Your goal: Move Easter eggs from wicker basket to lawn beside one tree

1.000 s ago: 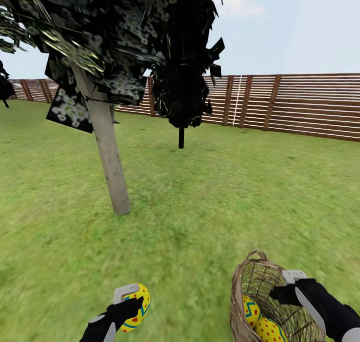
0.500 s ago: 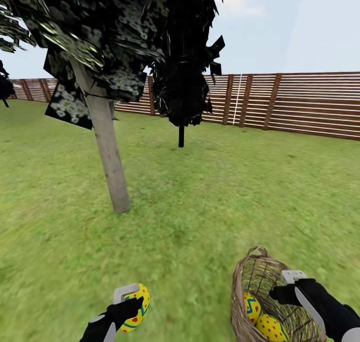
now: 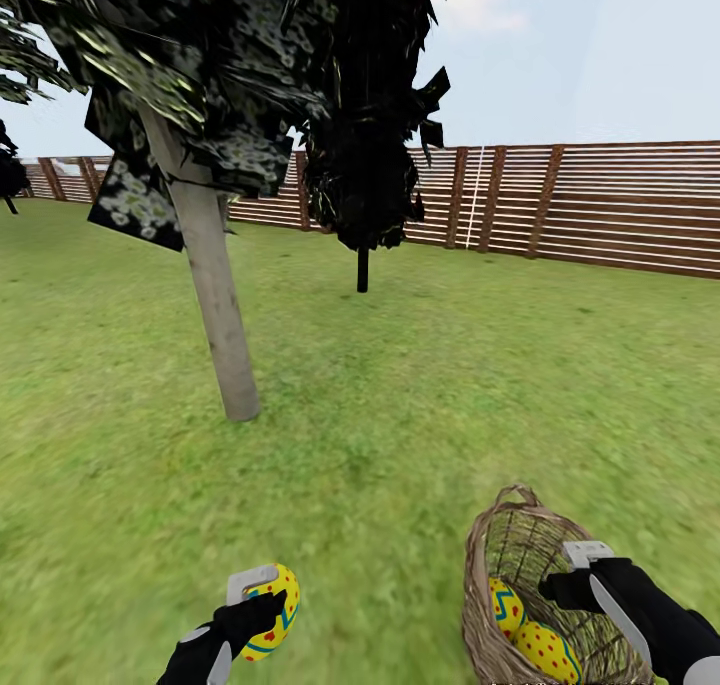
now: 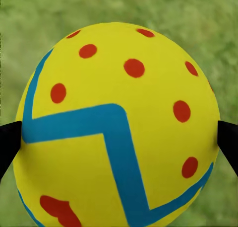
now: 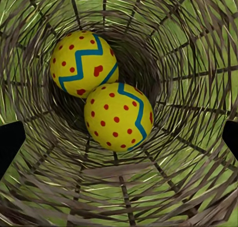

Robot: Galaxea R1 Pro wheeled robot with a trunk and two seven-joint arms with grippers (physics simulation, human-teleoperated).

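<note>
My left gripper point(image 3: 262, 605) point(image 4: 119, 142) is shut on one yellow Easter egg point(image 3: 272, 610) point(image 4: 116, 127) with red spots and a blue zigzag, held low over the lawn point(image 3: 400, 415). The tan wicker basket point(image 3: 480, 565) sits tilted at the lower right with two more eggs point(image 3: 505, 605) point(image 3: 545, 650) inside. My right gripper point(image 3: 580, 565) hangs over the basket's mouth, fingers wide apart, looking down at both eggs point(image 5: 84, 63) point(image 5: 118, 116) on the woven bottom point(image 5: 163, 152). The tree point(image 3: 215, 285) with a pale trunk stands ahead to the left.
An all-black tree point(image 3: 362, 270) stands farther back in the middle. A brown slat fence point(image 3: 600, 205) closes the garden behind. Open grass stretches between the basket and the pale trunk.
The whole picture has shifted slightly, so the basket and trunk base sit a little higher. Both grippers keep their places; the egg stays held.
</note>
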